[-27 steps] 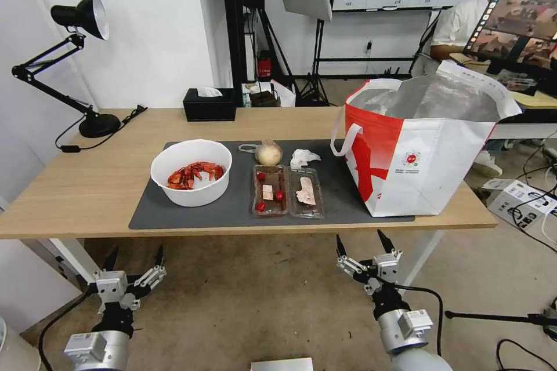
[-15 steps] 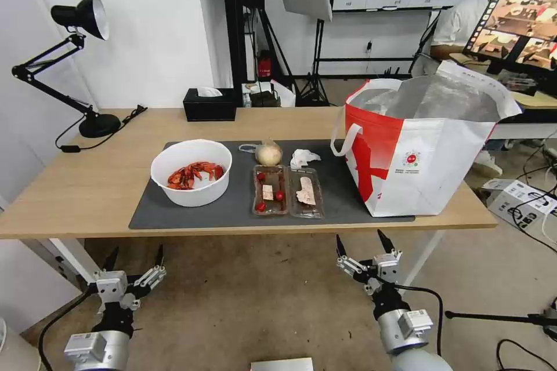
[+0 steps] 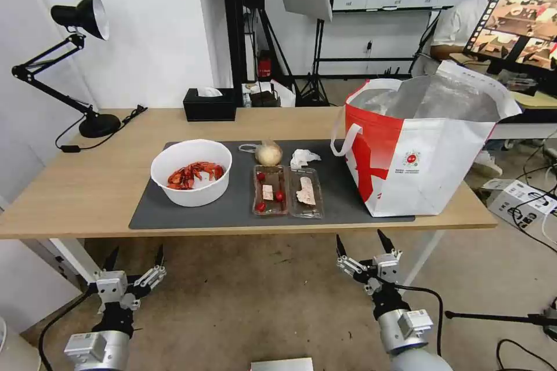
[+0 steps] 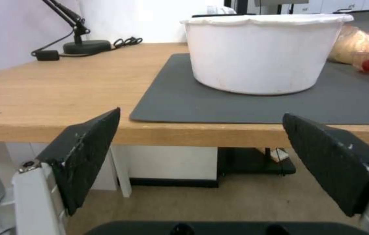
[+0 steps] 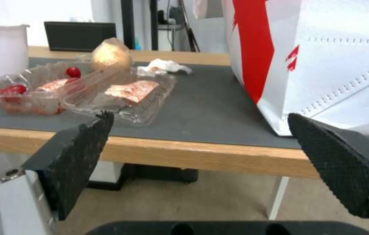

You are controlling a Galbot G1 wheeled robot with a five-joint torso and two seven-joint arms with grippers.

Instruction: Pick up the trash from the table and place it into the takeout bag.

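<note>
The left gripper [image 3: 134,256] hangs below the near table edge with its 2 fingers spread wide, holding nothing. The right gripper [image 3: 361,243] sits likewise below the edge, wide open and empty. On the light-wood table [image 3: 87,185] lies a dark grey mat [image 3: 232,208]. On the mat stand a white round bowl of red shells [image 3: 191,172], a clear hinged tray of food scraps [image 3: 287,191], a bagged beige ball [image 3: 268,153] and a crumpled white tissue [image 3: 303,157] behind the tray. The red-and-white takeout bag [image 3: 418,151] stands open at the mat's right end. A black tissue box [image 3: 209,104] sits at the far edge, with a black desk lamp [image 3: 69,64] to its left.
</note>
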